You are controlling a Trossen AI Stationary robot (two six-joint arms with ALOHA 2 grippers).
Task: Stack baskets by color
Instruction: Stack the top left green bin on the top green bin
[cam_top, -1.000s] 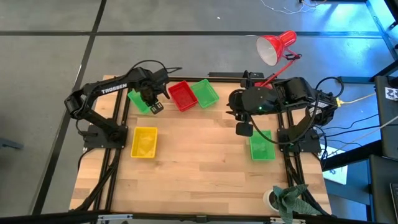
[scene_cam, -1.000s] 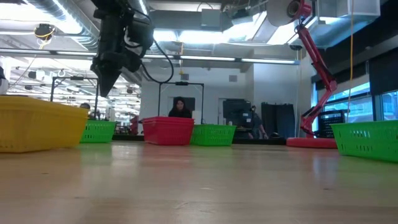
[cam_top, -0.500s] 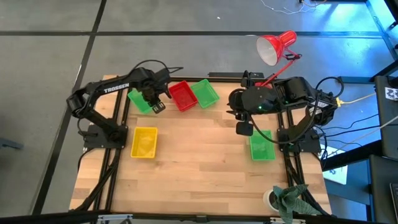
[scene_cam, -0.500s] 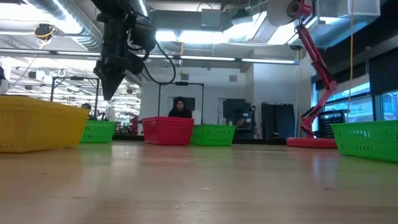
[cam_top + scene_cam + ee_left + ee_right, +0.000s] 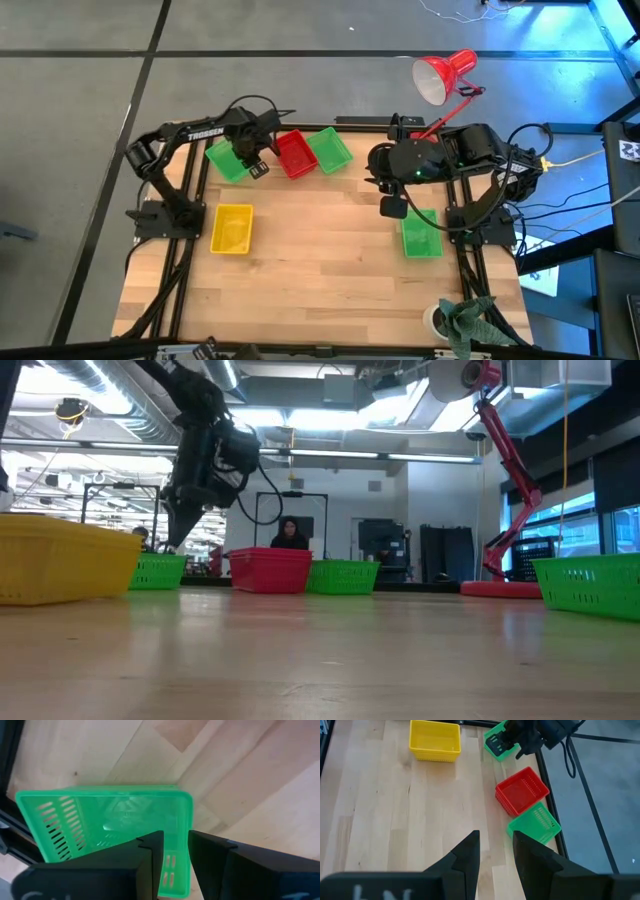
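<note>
Two green baskets, a red one and a yellow one show on the wooden table, plus a third green one. One green basket (image 5: 225, 163) (image 5: 100, 820) rests flat at the far left. My left gripper (image 5: 255, 165) (image 5: 176, 837) points down just above it, open. Its fingers stand on either side of the basket's right wall (image 5: 183, 820), apart from it. The red basket (image 5: 293, 153) and another green basket (image 5: 330, 148) sit side by side at the far middle. The yellow basket (image 5: 232, 228) lies at the left, a third green basket (image 5: 421, 237) at the right. My right gripper (image 5: 393, 207) (image 5: 496, 837) hangs high above the table's right half, open and empty.
A red desk lamp (image 5: 440, 78) stands at the far right, its base (image 5: 500, 588) on the table. A crumpled grey-green cloth (image 5: 470, 320) lies off the near right corner. Bare wood (image 5: 320, 260) spreads across the table's middle and near side.
My left gripper has come down toward the far-left green basket and shifted a little toward the table's right edge. It now hangs just above the basket's rim. No basket has moved.
</note>
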